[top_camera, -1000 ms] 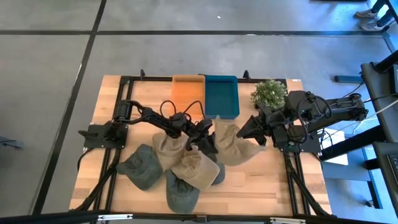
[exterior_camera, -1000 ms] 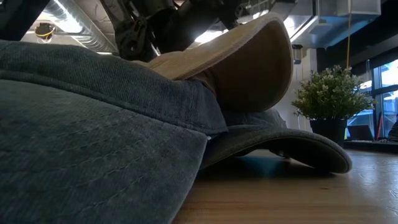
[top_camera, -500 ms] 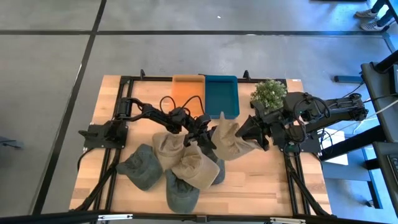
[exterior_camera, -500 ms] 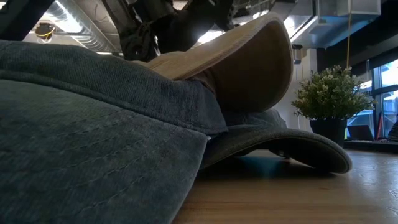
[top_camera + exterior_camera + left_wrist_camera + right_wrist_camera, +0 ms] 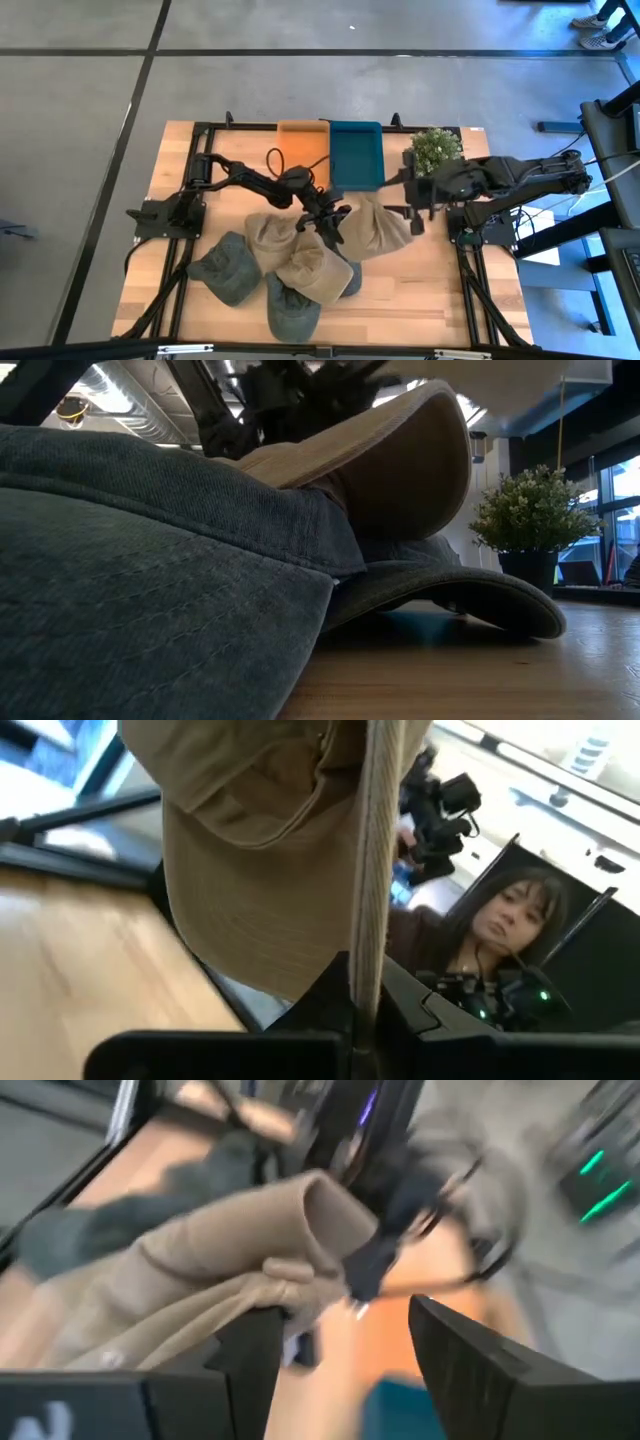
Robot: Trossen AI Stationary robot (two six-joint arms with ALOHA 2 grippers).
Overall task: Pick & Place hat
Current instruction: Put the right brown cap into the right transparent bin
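Tan hat pinched at mid-tabletop

Left gripper (image 5: 330, 222) clamps the soft tan cloth hat (image 5: 372, 228) by its thin brim; right gripper (image 5: 410, 208) spread wide beside it.

A grey-green cap (image 5: 150, 590) is seen filling the near foreground, lying on the wooden table (image 5: 470, 680). A tan cap (image 5: 400, 460) is propped tilted on top of it. Dark arm parts (image 5: 290, 385) are glimpsed above. A potted plant (image 5: 535, 515) is set upright beyond, near the table's edge.
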